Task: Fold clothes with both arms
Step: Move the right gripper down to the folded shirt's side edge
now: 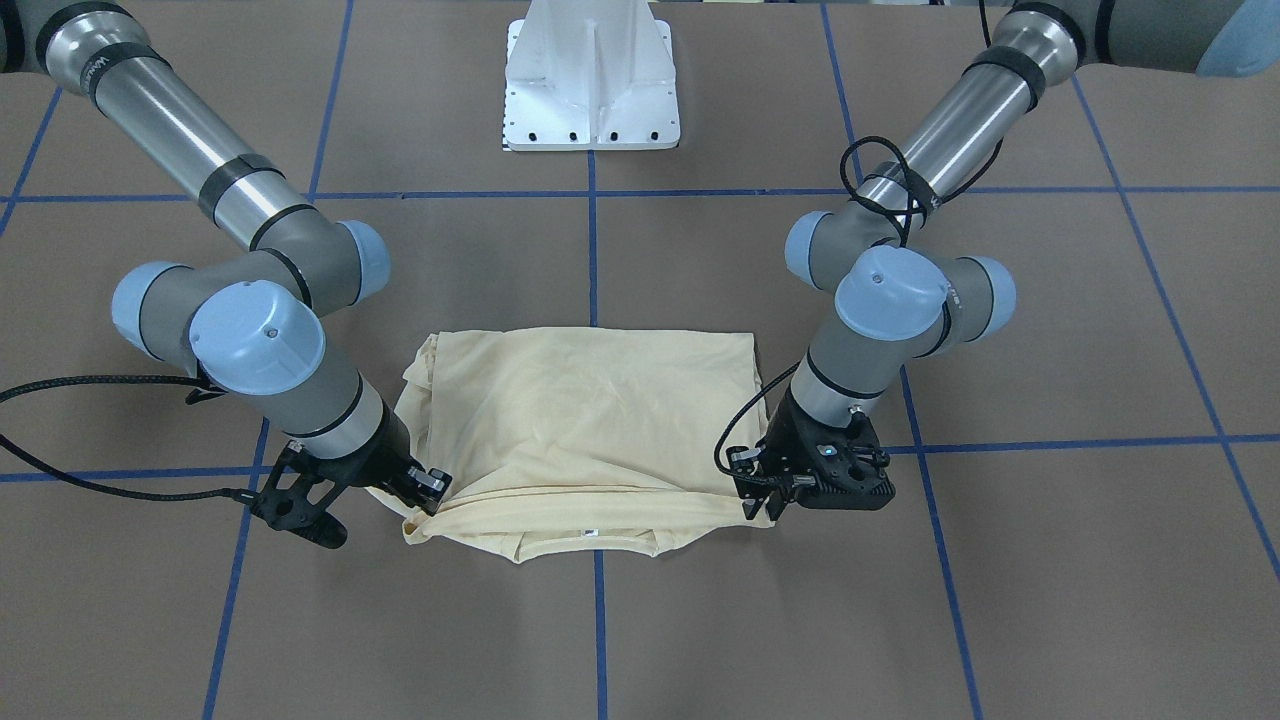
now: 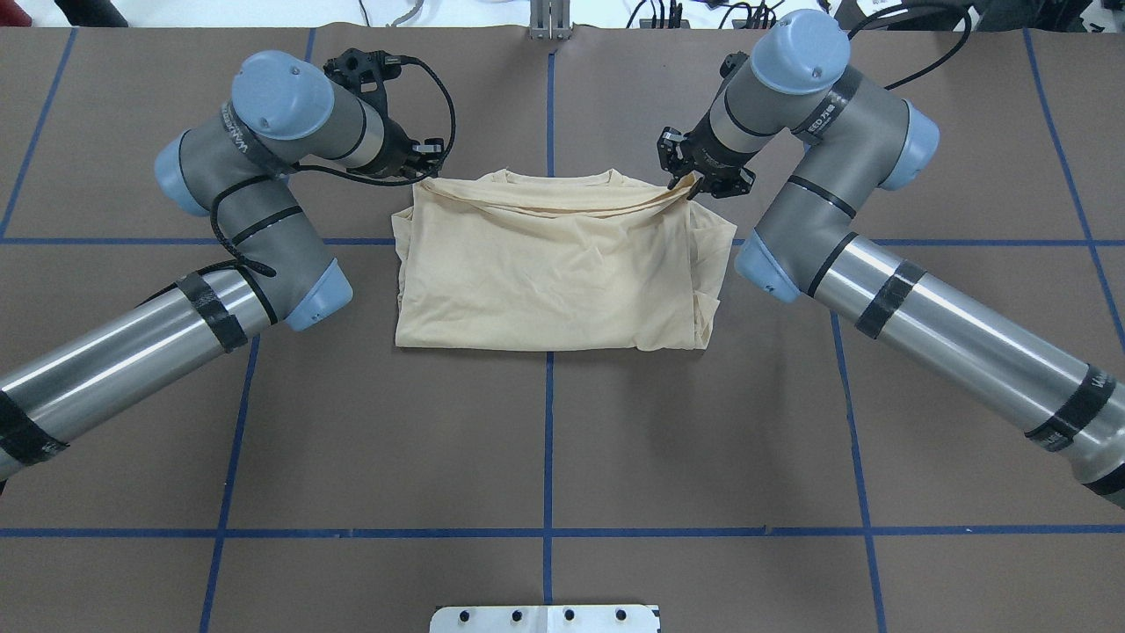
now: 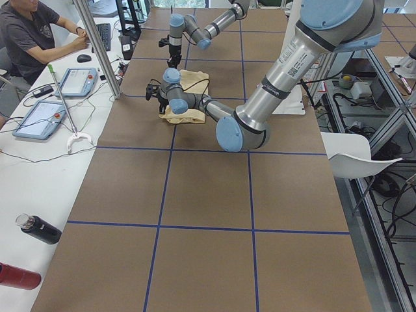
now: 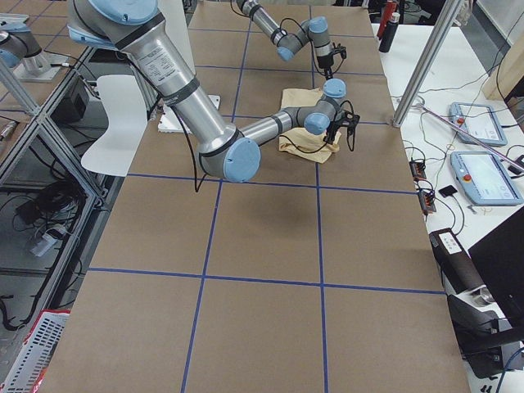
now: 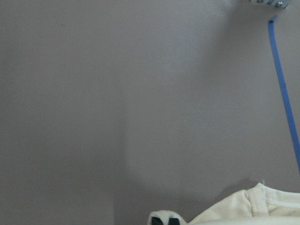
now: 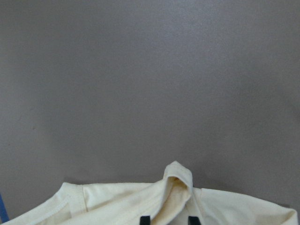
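The folded pale cream-yellow thin shirt lies in the middle of the brown table. The black left gripper and black right gripper are each opening to let go of a top-layer corner.

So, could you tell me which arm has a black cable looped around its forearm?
The left arm; the right arm's cable trails away sideways, clear of its forearm.
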Tool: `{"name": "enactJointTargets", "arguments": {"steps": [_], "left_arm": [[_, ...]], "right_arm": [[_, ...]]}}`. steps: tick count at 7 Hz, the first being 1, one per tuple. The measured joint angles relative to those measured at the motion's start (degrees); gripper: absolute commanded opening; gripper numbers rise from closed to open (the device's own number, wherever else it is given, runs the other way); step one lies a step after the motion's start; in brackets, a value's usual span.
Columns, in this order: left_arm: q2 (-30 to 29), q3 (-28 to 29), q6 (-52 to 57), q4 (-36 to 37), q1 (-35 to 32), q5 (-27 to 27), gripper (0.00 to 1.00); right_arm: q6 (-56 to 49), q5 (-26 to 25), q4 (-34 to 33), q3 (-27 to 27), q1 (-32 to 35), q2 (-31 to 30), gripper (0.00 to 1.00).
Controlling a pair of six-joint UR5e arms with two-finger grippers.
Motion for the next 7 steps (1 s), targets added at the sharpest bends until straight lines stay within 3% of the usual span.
{"name": "enactJointTargets", "arguments": {"steps": [2, 4, 7], "left_arm": [[0.97, -2.2, 0.1, 0.35, -0.3, 0.04, 0.99], [5.34, -9.42, 0.22, 0.97, -0.78, -0.07, 0.99], [9.38, -17.79, -0.13, 3.83, -0.87, -0.17, 0.99]], "right_arm": [[-1.94, 0.07, 0.01, 0.13, 0.21, -0.13, 1.0], [-2.64, 0.34, 0.03, 1.75, 0.44, -0.48, 1.0], [-1.44, 0.46, -0.69, 12.76, -2.11, -8.38, 1.0]]}}
